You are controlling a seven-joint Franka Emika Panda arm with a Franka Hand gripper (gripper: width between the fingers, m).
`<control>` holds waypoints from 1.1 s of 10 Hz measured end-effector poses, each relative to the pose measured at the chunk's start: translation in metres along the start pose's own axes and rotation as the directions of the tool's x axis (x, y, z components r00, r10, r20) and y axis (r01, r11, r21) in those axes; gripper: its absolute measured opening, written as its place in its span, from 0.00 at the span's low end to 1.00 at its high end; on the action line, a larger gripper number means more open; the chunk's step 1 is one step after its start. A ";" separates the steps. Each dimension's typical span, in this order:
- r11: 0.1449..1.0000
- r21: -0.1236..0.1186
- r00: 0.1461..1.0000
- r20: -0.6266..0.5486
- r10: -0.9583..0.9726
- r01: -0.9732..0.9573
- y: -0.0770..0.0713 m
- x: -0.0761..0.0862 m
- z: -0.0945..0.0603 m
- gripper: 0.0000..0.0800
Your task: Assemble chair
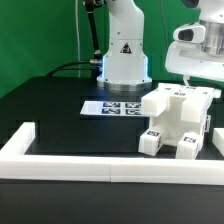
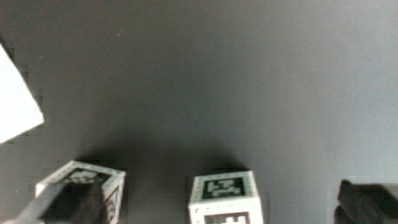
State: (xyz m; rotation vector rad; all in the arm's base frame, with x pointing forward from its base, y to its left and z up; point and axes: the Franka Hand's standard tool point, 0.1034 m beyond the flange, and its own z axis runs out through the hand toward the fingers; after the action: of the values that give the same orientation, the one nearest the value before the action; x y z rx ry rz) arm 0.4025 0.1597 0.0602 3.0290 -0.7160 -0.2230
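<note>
Starting at the exterior view's left, the border rail begins well to the left of the chair and runs along in front of it, close to the chair's tagged front leg. It is a low wall and would catch anything dragged forward off the chair's spot. Next, the marker board lies flat on the black table, just to the left of the chair and a little behind it. The robot base stands behind that board, farther from the chair. The chair itself sits toward the exterior view's right, resting on the table as a boxy cluster of white parts that look at least partly joined. It appears to be hard, stiff plastic, light for its bulk, with smooth faces that could slip. I judge the best hold to be across two flat opposite faces of a single post or leg, since the seat slab looks too broad for the jaws. Pulling on one loosely fitted part might draw it out of its joint. Above the chair's right portion hangs the gripper, holding nothing. In the wrist view its fingers stand wide apart, with two tagged post tops of the chair below them and bare table beyond.
</note>
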 end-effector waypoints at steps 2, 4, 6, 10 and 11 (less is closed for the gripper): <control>1.000 0.002 1.000 -0.005 -0.015 0.015 0.005 0.011 -0.001 0.81; 1.000 0.005 1.000 -0.009 -0.027 0.027 0.009 0.020 -0.002 0.81; 1.000 0.004 1.000 -0.011 -0.015 0.016 0.011 0.028 -0.001 0.81; 1.000 0.013 1.000 -0.022 -0.006 0.006 0.007 0.042 -0.005 0.81; 1.000 0.015 1.000 -0.026 -0.002 0.003 0.007 0.045 -0.006 0.81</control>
State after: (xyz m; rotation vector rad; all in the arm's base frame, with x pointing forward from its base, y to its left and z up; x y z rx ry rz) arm 0.4404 0.1334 0.0603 3.0415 -0.7153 -0.1790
